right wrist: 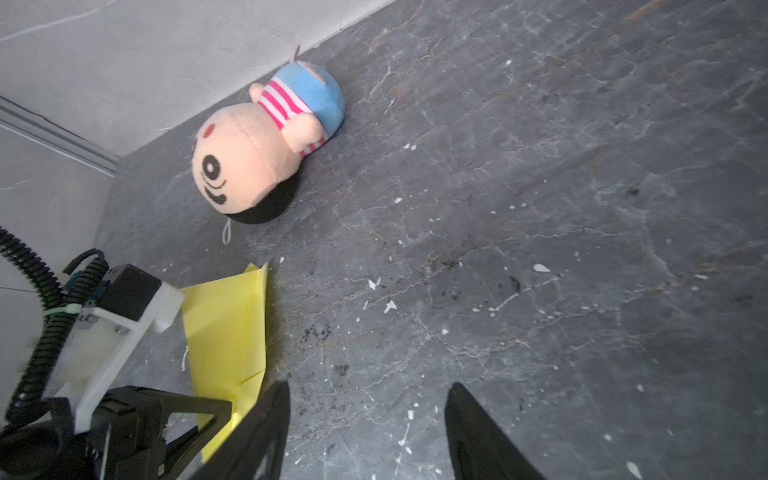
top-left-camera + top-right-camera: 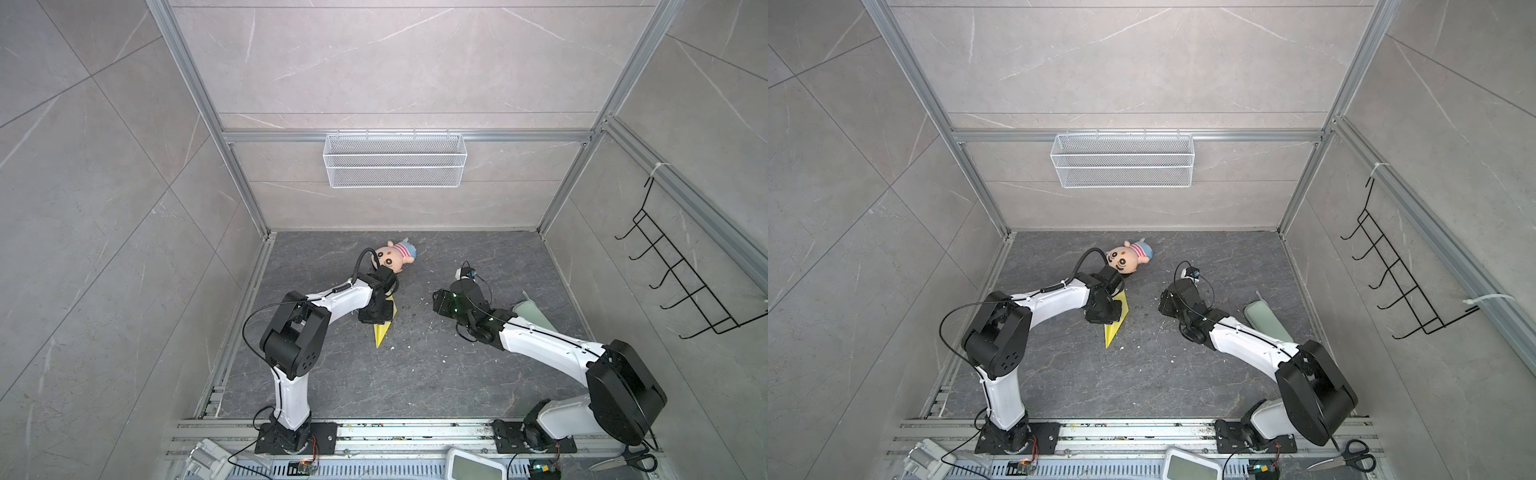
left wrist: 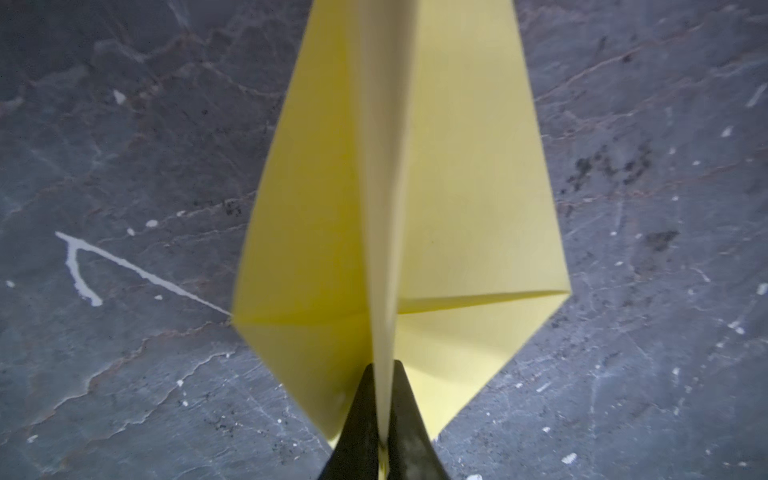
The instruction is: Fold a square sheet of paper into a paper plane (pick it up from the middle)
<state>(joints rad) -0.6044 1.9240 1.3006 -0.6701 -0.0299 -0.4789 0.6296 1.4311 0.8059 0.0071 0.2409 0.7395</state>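
The square sheet of paper is folded into the paper plane [image 2: 381, 334], a slim yellow dart whose tip points toward the table's front in both top views [image 2: 1112, 332]. My left gripper [image 3: 383, 374] is shut on its upright centre fold toward the tip, and the two wings [image 3: 469, 187] spread out to either side just over the dark table. The left arm hides the tail from above. My right gripper [image 1: 368, 392] stands open with nothing between its fingers, to the right of the plane [image 1: 226, 332] and apart from it. In a top view it [image 2: 437, 301] hovers mid-table.
A plush doll [image 2: 395, 255] lies at the back of the table behind the left gripper. A pale green pad [image 2: 534, 316] lies under the right forearm. A white wire basket [image 2: 395, 160] hangs on the back wall, a black hook rack [image 2: 681, 291] on the right wall. Scissors [image 2: 627, 461] lie front right.
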